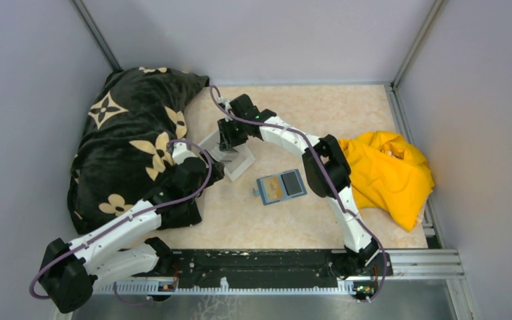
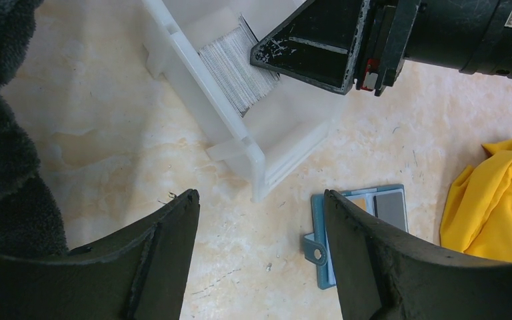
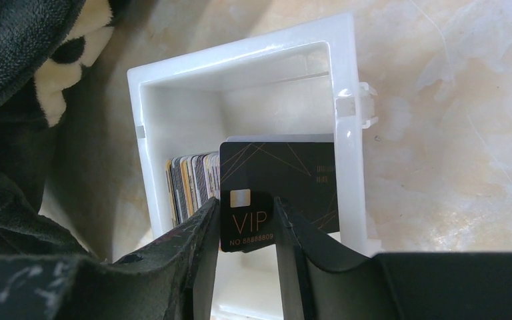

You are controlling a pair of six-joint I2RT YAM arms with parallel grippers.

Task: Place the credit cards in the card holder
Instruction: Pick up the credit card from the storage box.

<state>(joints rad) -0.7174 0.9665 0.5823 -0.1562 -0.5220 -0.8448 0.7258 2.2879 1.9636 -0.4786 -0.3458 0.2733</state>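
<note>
Plastic marks your landmark from above: a small milky-white rectangular tray (image 1: pixel 241 162) sits on the beige marble-patterned tabletop (image 1: pixel 320 113), just beside a plush black blanket with cream flower shapes (image 1: pixel 133 133). Your right pincer (image 1: pixel 229 139) reaches down into the tray. Your left pincer (image 1: pixel 215 172) hovers just beside the tray on its blanket side. The flat teal fold-open card holder (image 1: pixel 280 187) lies open near the tray, on the side away from the blanket. A crumpled yellow cloth (image 1: pixel 387 173) sits farther out the same way.

From the left wrist, you see the tray's smooth walls (image 2: pixel 240 143). Packed inside is a tight stack of thin cards (image 2: pixel 237 73) standing on edge, pale and ribbed. The left pincer (image 2: pixel 260 200) is spread wide with nothing between its matte black fingers (image 2: pixel 167 253). Both the tray and the card holder (image 2: pixel 315 230) lie beyond its tips, untouched. The holder's open face carries a yellow-tan card (image 2: pixel 359 198) and a grey card (image 2: pixel 391 208).

From the right wrist, a glossy black card with gold VIP lettering (image 3: pixel 287 173) stands inside the tray (image 3: pixel 240 57), at the end of the stack (image 3: pixel 192 180). The right pincer (image 3: pixel 245 203) stands narrow, and the card's lower corner shows in the gap between its scuffed fingers (image 3: pixel 197 247). They do not yet clamp the card but only flank it.
</note>
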